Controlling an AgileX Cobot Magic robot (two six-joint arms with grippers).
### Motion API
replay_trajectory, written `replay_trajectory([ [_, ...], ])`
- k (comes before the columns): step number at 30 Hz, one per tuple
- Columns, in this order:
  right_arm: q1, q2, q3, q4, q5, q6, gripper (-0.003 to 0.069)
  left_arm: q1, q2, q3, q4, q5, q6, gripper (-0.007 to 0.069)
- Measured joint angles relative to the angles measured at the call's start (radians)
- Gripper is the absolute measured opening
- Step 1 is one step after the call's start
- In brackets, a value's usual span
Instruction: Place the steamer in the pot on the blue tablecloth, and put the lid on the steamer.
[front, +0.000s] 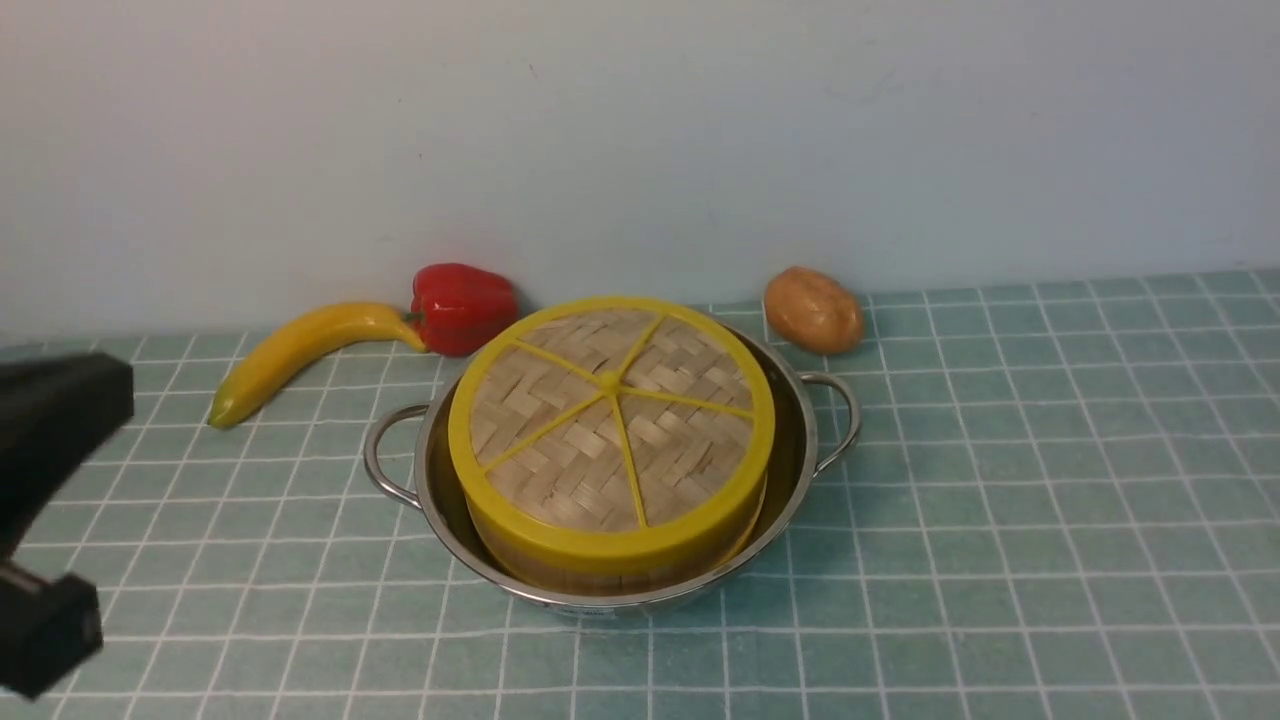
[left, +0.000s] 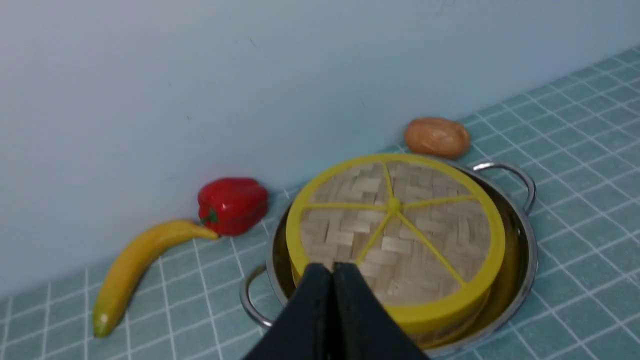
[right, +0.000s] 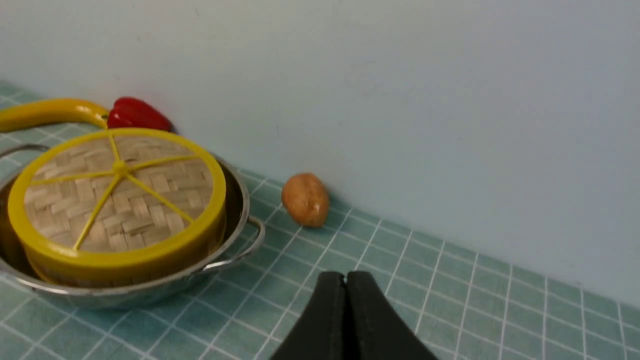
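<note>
The steamer (front: 590, 581) was seated inside the pot (front: 803, 440) on the blue tablecloth (front: 1000, 500), with the lid (front: 610, 420) laid flat upon it. The left fingers (left: 315, 305) and right fingers (right: 327, 312) were pressed together, empty, and held clear of the pot.

The blue tablecloth (front: 1000, 500) bears pot (front: 790, 450), banana (front: 300, 350), pepper (front: 463, 305), potato (front: 813, 309)

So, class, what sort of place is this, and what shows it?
Probably a mock kitchen tabletop: a pot holding a lidded steamer, a banana and red pepper, on a blue tablecloth.
</note>
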Motion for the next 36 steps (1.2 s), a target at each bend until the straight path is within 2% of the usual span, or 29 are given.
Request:
replay_trajectory([
  [4,0.000,-0.015,0.064,0.010,-0.018,0.006,-0.0009,0.000,-0.055,0.059,-0.026,-0.033,-0.014,-0.0022],
  [21,0.000,-0.015,0.067,0.151,-0.018,0.008,0.0012,0.007,-0.054,0.065,-0.027,-0.041,-0.008,-0.0008],
  [23,0.000,-0.015,0.067,0.152,-0.018,0.008,0.0015,0.048,-0.078,0.079,-0.004,-0.054,0.030,-0.0008],
  [24,0.000,-0.015,0.067,0.152,-0.018,0.008,0.0020,0.087,-0.101,0.092,0.008,-0.058,0.048,-0.0006],
  [26,0.000,-0.015,0.067,0.152,-0.018,0.008,0.0031,0.227,-0.203,0.165,0.040,-0.084,0.076,0.0001],
  [29,0.000,-0.015,0.067,0.152,-0.018,0.009,0.0039,0.315,-0.288,0.239,0.046,-0.106,0.076,0.0001],
  [30,0.000,-0.015,0.067,0.152,-0.018,0.009,0.0048,0.393,-0.377,0.327,0.046,-0.134,0.075,0.0006],
  [32,0.000,-0.015,0.067,0.152,-0.018,0.009,0.0055,0.469,-0.470,0.430,0.038,-0.166,0.072,0.0012],
  [36,0.000,-0.015,0.068,0.153,-0.018,0.009,0.0067,0.573,-0.572,0.606,0.025,-0.249,0.066,0.0015],
])
